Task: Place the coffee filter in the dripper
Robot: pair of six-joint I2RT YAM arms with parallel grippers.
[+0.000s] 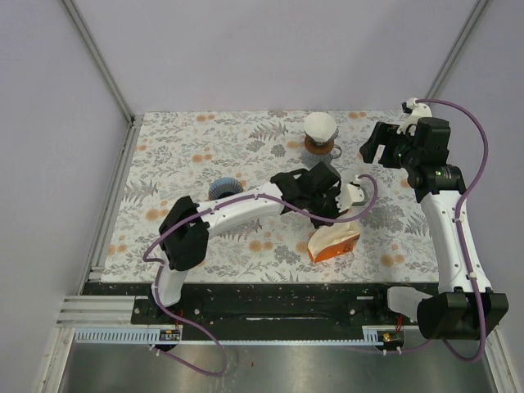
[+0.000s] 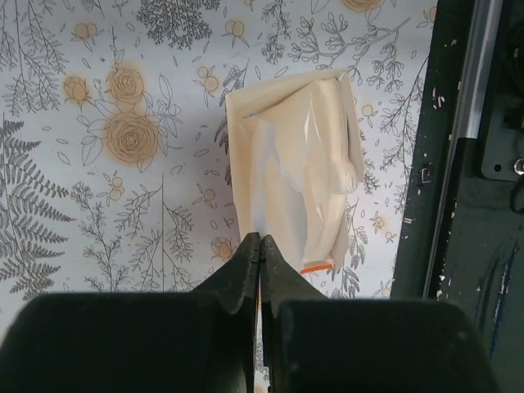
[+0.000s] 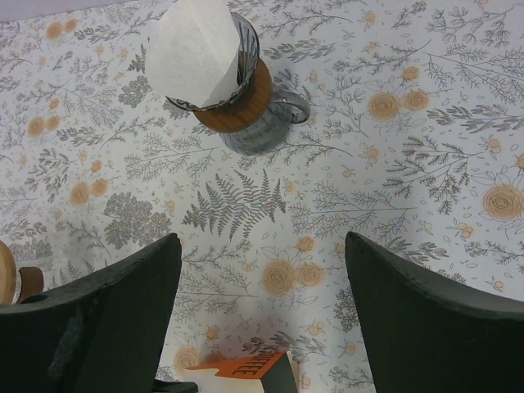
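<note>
Filter point(image 3: 196, 49) is sitting crooked in dripper point(image 3: 246, 106), upper left, right wrist view. Left gripper point(image 2: 259, 241) is hovering closed over pack point(image 2: 291, 164), right gripper point(image 3: 262, 241) gaping open. Looks like the step of taking another filter from the pack; next needs a lift away and a handover to the right gripper.

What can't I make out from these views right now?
- Left wrist view: whether the left gripper pinches a filter or only the filter pack; the closed jaws cover the contact.
- Top view: the blue object, half hidden by the left arm.
- Right wrist view: a wooden object, cut off by the left edge.
</note>
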